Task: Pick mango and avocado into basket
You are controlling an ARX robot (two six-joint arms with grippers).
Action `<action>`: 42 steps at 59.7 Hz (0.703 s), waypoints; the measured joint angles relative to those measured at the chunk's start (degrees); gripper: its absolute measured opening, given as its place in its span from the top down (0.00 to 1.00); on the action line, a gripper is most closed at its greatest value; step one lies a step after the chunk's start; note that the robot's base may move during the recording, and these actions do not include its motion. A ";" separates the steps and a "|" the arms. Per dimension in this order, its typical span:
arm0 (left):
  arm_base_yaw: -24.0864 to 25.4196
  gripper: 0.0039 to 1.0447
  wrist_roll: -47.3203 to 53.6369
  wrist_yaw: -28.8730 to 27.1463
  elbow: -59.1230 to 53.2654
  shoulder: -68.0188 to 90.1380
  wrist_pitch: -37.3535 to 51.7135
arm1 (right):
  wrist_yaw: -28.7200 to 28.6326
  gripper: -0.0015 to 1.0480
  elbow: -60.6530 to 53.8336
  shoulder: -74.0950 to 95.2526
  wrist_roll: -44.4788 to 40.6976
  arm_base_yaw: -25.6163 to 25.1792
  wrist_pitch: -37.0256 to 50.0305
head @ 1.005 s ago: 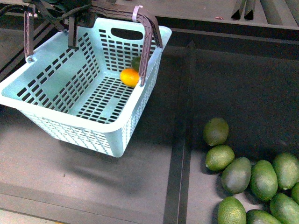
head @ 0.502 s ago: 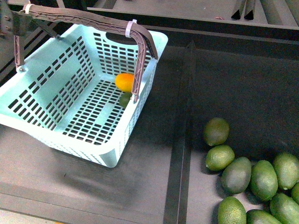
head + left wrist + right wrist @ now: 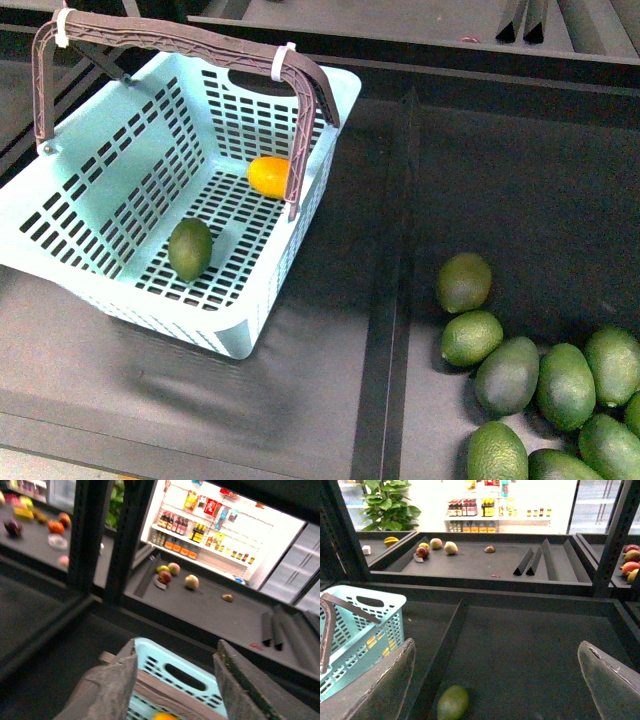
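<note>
Both grippers gape empty; loose green fruits (image 3: 540, 375) crowd beside basket (image 3: 90, 270).

Grey, worn, padded tool fingers (image 3: 385, 690)

Front view dim but sharp; the wrist views' bright shop background glares, perhaps overexposed.

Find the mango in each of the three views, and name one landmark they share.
Front view: the mango lies on the basket floor, by the far wall.
Left wrist view: an orange sliver shows at the bottom edge.
Right wrist view: not clearly visible.
Shared landmark: the basket's oval handle slot.
</note>
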 joint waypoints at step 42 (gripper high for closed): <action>6.80 0.98 8.94 6.99 -28.35 -31.54 -5.35 | 0.00 0.08 0.00 0.00 0.00 0.00 0.00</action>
